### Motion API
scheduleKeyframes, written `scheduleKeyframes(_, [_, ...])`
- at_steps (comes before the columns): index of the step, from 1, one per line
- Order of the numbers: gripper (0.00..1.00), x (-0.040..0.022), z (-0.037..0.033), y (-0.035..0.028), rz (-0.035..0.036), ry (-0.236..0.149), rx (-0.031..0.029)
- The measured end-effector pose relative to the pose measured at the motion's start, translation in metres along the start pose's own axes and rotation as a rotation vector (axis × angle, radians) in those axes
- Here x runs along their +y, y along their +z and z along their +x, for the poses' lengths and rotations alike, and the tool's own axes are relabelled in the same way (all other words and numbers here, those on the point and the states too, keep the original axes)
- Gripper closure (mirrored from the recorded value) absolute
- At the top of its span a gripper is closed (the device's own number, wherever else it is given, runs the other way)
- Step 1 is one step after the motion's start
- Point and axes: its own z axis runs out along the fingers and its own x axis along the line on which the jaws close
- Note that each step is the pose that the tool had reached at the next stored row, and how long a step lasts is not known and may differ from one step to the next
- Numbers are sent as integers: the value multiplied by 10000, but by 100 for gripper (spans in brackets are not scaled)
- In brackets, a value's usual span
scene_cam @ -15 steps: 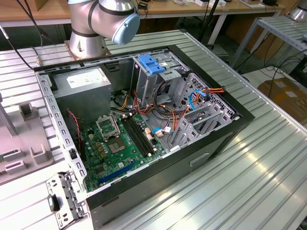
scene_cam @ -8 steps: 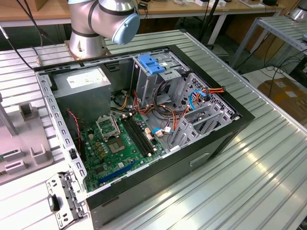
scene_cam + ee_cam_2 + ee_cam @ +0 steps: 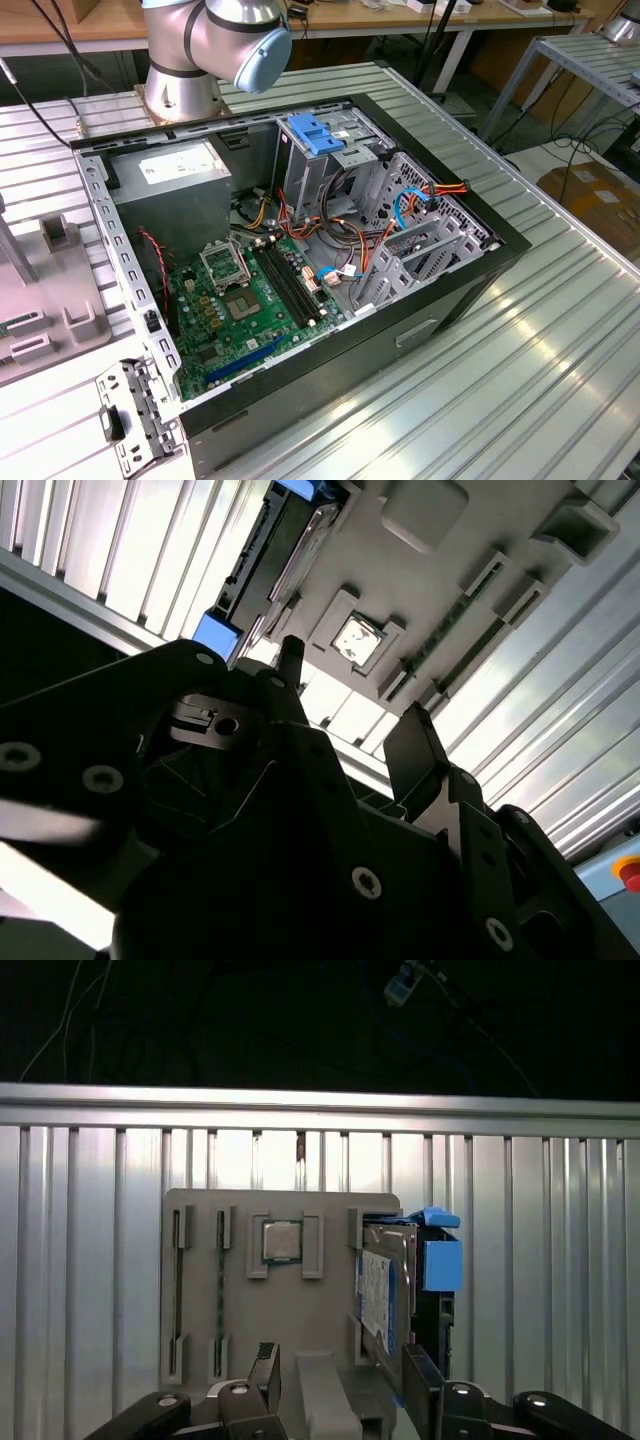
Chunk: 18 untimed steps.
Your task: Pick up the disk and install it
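Gripper (image 3: pixel 340 1362): two black fingers (image 3: pixel 420 1385) spread apart, nothing between them, seen in both wrist views. It hangs over a grey fixture tray (image 3: pixel 240 1310).

Disk (image 3: pixel 383 1295): silver metal body with a white-and-blue label, standing on edge in a slot at one side of the tray. Blue side rails (image 3: pixel 441 1263) are fitted to it. It is not between the gripper fingers; whether a finger touches it cannot be told.

Processor chip (image 3: pixel 282 1241): lying flat in a square recess of the tray, just beside the disk.

Table (image 3: pixel 90 1260): ribbed aluminium, carrying the tray.

Arm (image 3: pixel 215 40): grey with a pale blue joint cap, at the top of the exterior view.

Computer case (image 3: pixel 330 395): black, lying open on the table. Inside are a green motherboard (image 3: pixel 240 300), a grey power supply box (image 3: pixel 170 185) and a metal drive cage with a blue latch (image 3: pixel 315 135).
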Motion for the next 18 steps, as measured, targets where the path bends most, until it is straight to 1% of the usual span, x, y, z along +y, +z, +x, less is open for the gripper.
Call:
scheduleKeyframes(3, [40, 0, -9, 14, 2, 0, -15])
scheduleKeyframes(6, [40, 0, -26, 19, 1, 0, -14])
scheduleKeyframes(13, [40, -1, -88, 34, 1, -1, -21])
scheduleKeyframes(18, [40, -2, -105, 50, 1, -2, -39])
